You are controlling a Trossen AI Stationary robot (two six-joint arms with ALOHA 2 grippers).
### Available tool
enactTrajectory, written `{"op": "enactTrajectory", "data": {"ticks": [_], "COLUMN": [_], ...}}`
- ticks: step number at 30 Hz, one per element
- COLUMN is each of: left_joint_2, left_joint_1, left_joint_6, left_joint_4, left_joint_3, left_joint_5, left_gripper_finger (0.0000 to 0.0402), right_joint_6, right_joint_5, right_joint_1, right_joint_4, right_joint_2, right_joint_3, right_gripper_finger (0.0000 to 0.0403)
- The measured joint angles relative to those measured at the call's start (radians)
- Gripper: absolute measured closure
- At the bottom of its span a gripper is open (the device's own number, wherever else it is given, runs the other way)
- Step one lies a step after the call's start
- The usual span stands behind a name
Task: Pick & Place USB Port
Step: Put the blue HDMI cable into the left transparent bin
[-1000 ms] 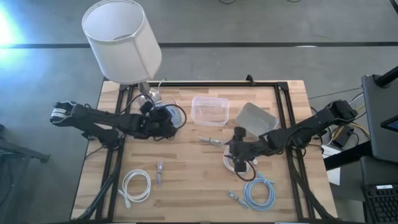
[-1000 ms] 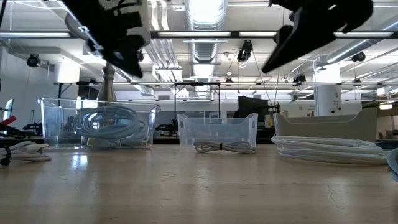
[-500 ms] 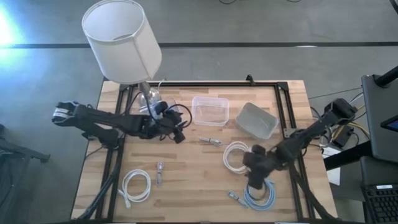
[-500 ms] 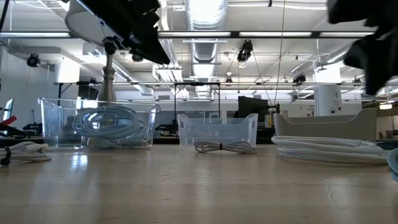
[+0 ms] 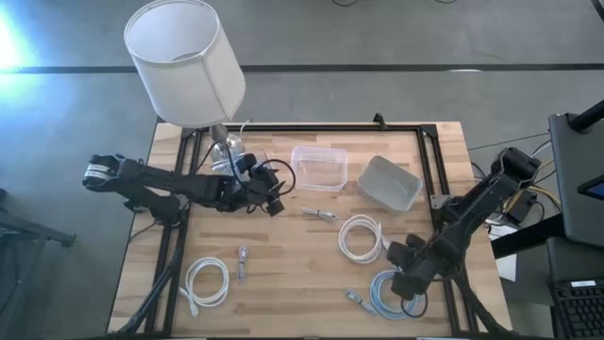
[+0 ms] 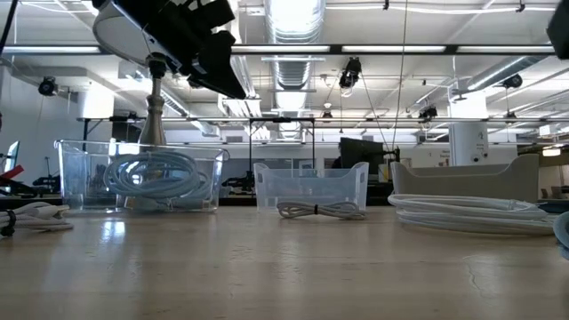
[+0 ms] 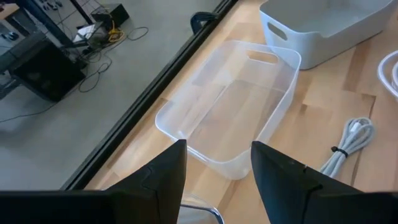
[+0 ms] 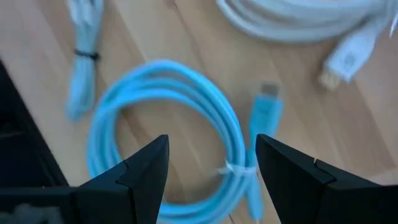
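Note:
Several coiled USB cables lie on the wooden table. My right gripper (image 5: 406, 280) is open and hovers over the blue coil (image 5: 392, 293), which fills the right wrist view (image 8: 168, 124); its fingers touch nothing. A white coil (image 5: 359, 236) lies just beyond it. My left gripper (image 5: 271, 200) is open and empty, raised between a clear tub holding a blue cable (image 5: 253, 175) and the empty clear tub (image 5: 319, 168). In the left wrist view it looks at that empty tub (image 7: 230, 118) and a small bundled grey cable (image 7: 351, 143).
A white bin (image 5: 389, 182) stands right of the empty tub. A lamp with a white shade (image 5: 184, 61) stands at the far left corner. Another white coil (image 5: 206, 281), a small connector (image 5: 243, 260) and a short bundled cable (image 5: 354, 298) lie near the near edge.
My right gripper has travelled from above the white coil toward the table's near right corner and now hangs over the blue coil. My left gripper has shifted a little to the right, away from the tub with the blue cable, then held still.

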State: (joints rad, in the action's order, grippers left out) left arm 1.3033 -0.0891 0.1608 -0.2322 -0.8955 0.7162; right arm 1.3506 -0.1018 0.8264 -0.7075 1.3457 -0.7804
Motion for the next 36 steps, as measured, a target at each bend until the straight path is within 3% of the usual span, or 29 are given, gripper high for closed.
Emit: {"op": "enactTrajectory", "data": {"ticks": [14, 36], "left_joint_2": [0.000, 0.000], "left_joint_1": [0.002, 0.002], "left_joint_6": [0.004, 0.023], "left_joint_4": [0.002, 0.000], "left_joint_3": [0.000, 0.000], "left_joint_5": [0.000, -0.001], "left_gripper_finger": [0.0219, 0.0223], "right_joint_6": [0.049, -0.044], "right_joint_5": [0.077, 0.102], "right_joint_1": [0.009, 0.009], "right_joint_4": [0.098, 0.142], "right_joint_2": [0.000, -0.001], "right_joint_3": [0.164, 0.148], "right_gripper_finger": [0.0168, 0.0169]}}
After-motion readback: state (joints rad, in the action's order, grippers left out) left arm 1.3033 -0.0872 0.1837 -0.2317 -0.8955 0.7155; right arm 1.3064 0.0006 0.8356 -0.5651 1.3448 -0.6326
